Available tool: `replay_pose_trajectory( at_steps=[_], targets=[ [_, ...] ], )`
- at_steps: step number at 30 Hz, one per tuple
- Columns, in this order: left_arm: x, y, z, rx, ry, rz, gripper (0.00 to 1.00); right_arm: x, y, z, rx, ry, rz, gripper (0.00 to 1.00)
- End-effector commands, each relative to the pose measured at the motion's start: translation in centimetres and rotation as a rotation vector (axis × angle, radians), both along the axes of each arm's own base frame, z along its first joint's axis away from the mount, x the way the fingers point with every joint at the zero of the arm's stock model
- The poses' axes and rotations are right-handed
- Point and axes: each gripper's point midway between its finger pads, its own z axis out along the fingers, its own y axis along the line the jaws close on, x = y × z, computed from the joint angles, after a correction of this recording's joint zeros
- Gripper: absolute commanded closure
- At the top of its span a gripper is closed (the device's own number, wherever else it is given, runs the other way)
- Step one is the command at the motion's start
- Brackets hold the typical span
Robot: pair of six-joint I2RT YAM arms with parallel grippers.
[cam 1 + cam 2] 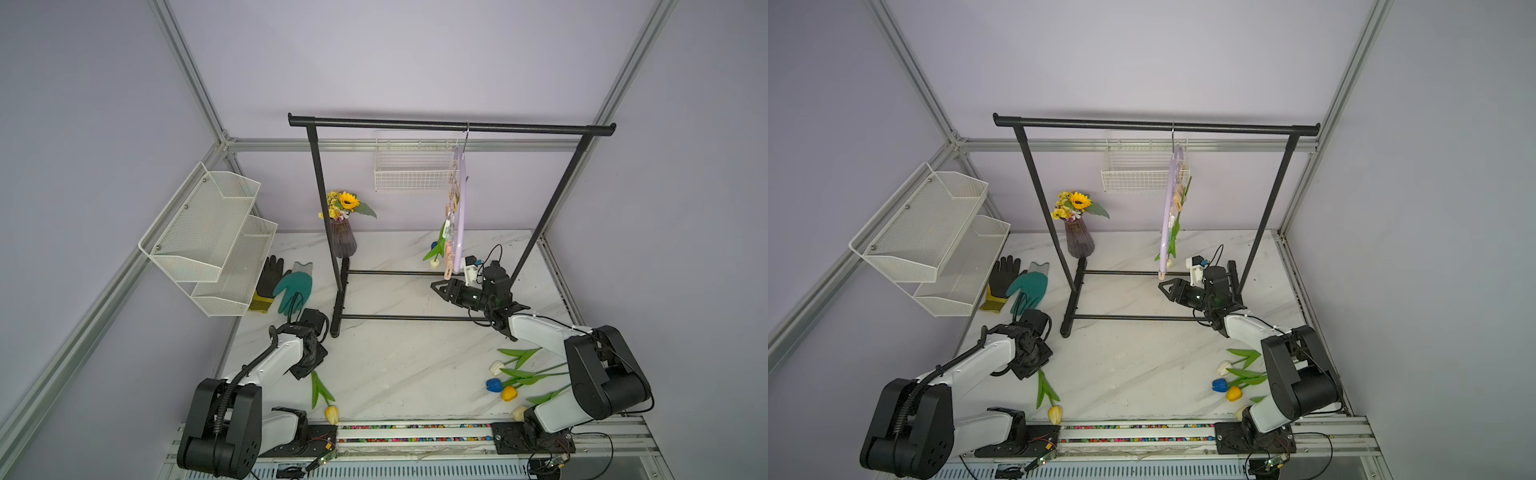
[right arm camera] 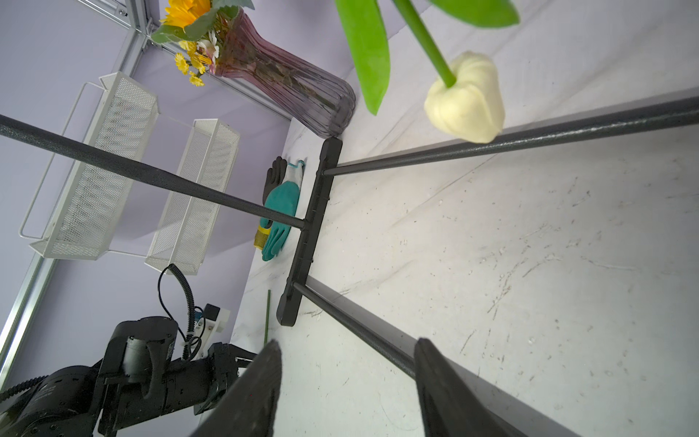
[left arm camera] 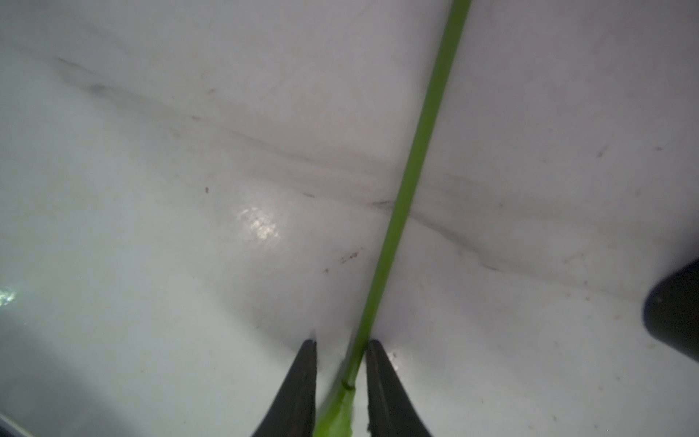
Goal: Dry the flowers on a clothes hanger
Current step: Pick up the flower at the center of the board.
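Looking down in both top views, the worktop [image 1: 395, 365] lies open between the arms, with the garment rack [image 1: 449, 124] behind. The clothes hanger [image 1: 462, 216] hangs edge-on from the rack's bar, so its pegs are hard to tell apart. A cream tulip [image 1: 434, 262] dangles under it. More tulips [image 1: 509, 380] lie partly beneath the right arm [image 1: 540, 332]. The right end effector [image 1: 435, 286] hovers released and empty near the hanger's low end. The left arm [image 1: 286, 353] hides its own tip above a yellow tulip [image 1: 331, 413] at the front edge.

On the left wrist view, the left end effector [image 3: 340, 342] straddles that tulip's stem [image 3: 412, 162], which is cut off by the frame. The jaws are narrow and one finger touches the stem. Whether the stem is clamped, I cannot tell.

On the right wrist view, the right end effector [image 2: 348, 342] stands wide apart, holding nothing.
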Motion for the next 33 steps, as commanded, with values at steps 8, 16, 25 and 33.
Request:
replay_pose_trajectory(
  at_steps=[8,16,25,33],
  targets=[
    [0.4,-0.3,-0.5,-0.039,-0.011,0.001,0.92,1.0,0.1,1.0,0.005,-0.031,-0.004,0.42],
    [2.3,0.2,5.2,-0.012,-0.144,0.005,0.99,0.9,0.0,1.5,0.001,-0.043,-0.005,0.42],
    [5.3,-1.2,13.0,-0.059,-0.376,-0.123,1.0,0.6,0.5,3.2,0.04,-0.082,0.026,0.42],
    [7.8,-5.7,18.0,-0.119,-0.552,-0.366,1.0,-0.2,1.4,5.5,0.139,-0.111,0.077,0.42]
  ],
)
